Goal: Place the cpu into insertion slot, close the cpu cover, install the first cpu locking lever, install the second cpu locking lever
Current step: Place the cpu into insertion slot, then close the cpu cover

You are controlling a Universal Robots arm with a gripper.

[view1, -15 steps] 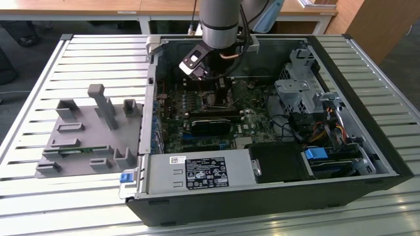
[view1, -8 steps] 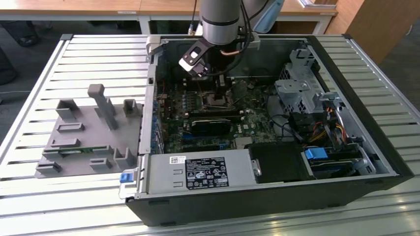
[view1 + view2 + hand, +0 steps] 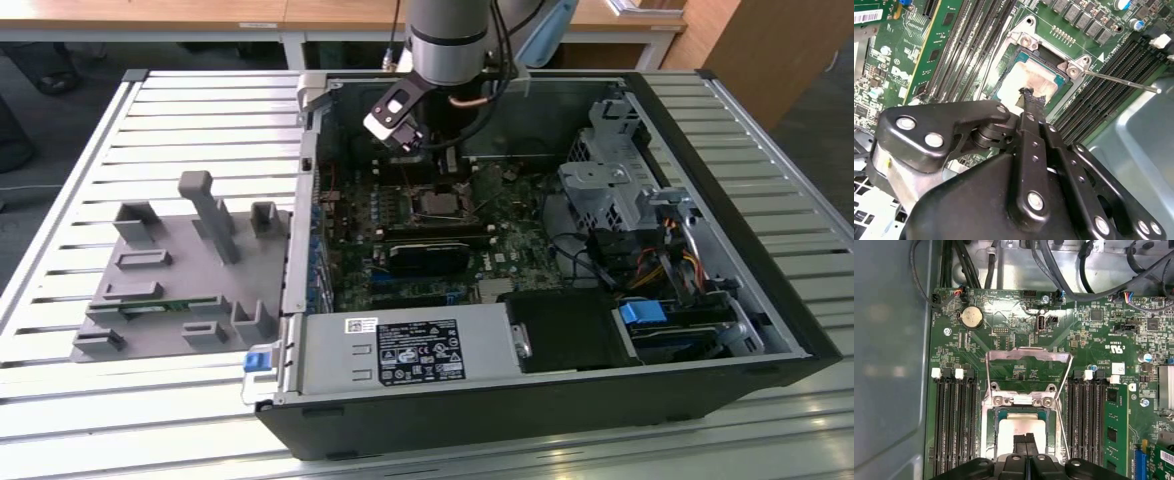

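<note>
The cpu (image 3: 1013, 432) (image 3: 1026, 80), with a smeared silver-grey top, lies flat in the insertion slot (image 3: 988, 430) (image 3: 1013, 50) on the green board. In the exterior view the slot (image 3: 438, 203) sits mid-board inside the open computer case. The cpu cover (image 3: 1029, 356) stands swung open past the slot's hinge screws, with board showing through its window. One thin locking lever (image 3: 1121, 83) sticks out raised from the slot's corner. My gripper (image 3: 1031, 98) (image 3: 1025, 439) (image 3: 447, 160) is shut, its tips together right over the cpu's middle with nothing seen between them.
Long black memory slots (image 3: 956, 425) (image 3: 1089, 420) flank the socket on both sides. Cables (image 3: 1064, 270) and the case wall (image 3: 889, 350) lie close by. In the exterior view, a grey fixture block (image 3: 187, 270) sits left of the case, and the power supply (image 3: 400, 350) is at the front.
</note>
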